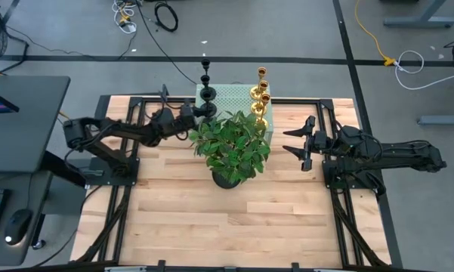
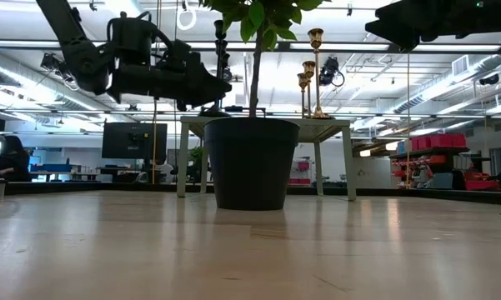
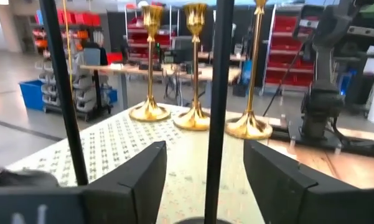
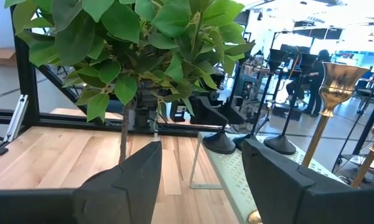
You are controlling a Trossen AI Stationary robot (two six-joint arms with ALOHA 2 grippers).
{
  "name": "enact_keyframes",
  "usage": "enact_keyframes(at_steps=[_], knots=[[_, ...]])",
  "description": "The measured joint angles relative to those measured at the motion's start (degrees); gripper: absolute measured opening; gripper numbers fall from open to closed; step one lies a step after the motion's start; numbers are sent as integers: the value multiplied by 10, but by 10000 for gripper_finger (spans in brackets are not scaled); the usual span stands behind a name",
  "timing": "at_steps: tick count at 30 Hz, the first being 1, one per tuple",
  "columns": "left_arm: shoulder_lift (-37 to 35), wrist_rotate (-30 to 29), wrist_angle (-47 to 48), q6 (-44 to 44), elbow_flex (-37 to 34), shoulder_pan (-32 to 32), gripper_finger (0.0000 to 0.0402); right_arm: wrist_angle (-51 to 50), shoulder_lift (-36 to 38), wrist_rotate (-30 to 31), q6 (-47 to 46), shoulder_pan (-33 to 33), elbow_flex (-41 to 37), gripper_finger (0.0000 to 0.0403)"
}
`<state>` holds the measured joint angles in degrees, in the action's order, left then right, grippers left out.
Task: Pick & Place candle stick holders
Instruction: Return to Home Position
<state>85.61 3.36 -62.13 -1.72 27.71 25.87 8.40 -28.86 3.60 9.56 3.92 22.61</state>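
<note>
Three gold candle stick holders (image 3: 195, 68) stand on their round bases on the right part of a pale green perforated box (image 1: 230, 97). The black candle stick holders (image 1: 205, 87) stand on its left part. My left gripper (image 1: 202, 119) reaches level over the box's left edge and is open. One black holder's thin stem (image 3: 215, 106) stands upright between its fingers, with a gap on each side. A second black stem (image 3: 65, 93) stands beside it. My right gripper (image 1: 294, 142) hangs open to the right of the plant, with nothing in it.
A leafy potted plant (image 1: 230, 147) stands mid-table just in front of the box, between my two arms; its dark pot (image 2: 250, 162) fills the middle of the low view. Bare wood lies toward the near edge. Black frame rails run along both sides.
</note>
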Motion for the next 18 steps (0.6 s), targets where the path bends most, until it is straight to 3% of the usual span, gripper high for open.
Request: enact_keyframes(at_steps=[18], knots=[[-252,-1,348,43,0,0,227,0,0,1,-5,0,0,223]])
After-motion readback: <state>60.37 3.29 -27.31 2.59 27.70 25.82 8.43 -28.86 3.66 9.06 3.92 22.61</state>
